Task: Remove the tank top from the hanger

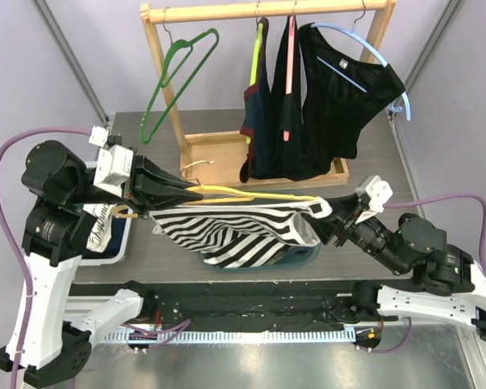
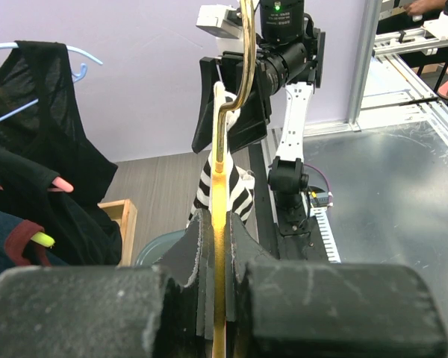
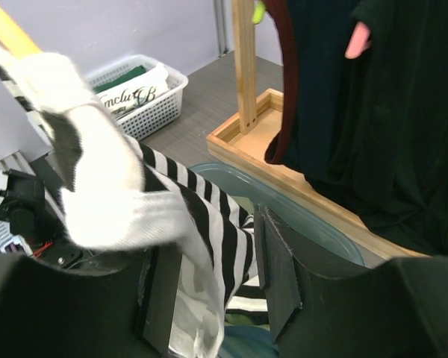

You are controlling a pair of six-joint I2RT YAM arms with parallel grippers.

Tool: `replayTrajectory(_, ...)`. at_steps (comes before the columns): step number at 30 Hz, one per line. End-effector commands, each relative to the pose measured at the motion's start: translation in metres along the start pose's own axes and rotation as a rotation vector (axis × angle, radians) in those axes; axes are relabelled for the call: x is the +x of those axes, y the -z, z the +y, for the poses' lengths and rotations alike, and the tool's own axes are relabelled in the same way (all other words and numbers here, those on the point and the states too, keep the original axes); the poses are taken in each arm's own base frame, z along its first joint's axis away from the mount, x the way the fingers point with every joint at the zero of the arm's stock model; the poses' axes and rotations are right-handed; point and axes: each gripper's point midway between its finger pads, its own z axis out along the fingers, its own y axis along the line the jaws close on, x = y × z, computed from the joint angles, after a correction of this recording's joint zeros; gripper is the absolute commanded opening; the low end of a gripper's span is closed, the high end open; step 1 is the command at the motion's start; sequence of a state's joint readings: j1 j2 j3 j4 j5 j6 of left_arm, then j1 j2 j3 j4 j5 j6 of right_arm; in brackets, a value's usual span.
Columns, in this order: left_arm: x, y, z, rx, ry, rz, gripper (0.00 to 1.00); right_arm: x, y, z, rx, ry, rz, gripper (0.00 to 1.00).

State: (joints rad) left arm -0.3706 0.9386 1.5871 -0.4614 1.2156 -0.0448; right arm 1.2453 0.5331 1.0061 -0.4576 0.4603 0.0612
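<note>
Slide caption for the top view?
Left gripper clamps the yellow hanger; right gripper closes on the striped tank top.

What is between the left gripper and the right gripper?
In the top view, the yellow hanger and the striped tank top hanging on it span the gap.

Closed jaws pinch the yellow hanger edge-on.

left gripper near the middle of the yellow hanger, fingers clamped hard on its wire, wrist level, forearm reaching in from the left. right gripper at the hanger's far end, fingers half-closed, closing on the striped tank top. right arm low, elbow out right.
</note>
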Motion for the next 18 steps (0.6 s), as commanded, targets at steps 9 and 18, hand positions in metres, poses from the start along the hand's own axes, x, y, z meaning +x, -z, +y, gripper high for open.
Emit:
replayTrajectory(9, -0.01, 0.002, -0.006, 0.008, -0.064, -0.026, 0.0, -0.031, 0.002, 0.008, -0.045, -0.045, -0.082, 0.08)
replayTrajectory(18, -0.009, 0.003, -0.006, 0.005, -0.065, -0.025, 0.0, -0.048, 0.06, -0.078, 0.315, -0.232, -0.241, 0.01)
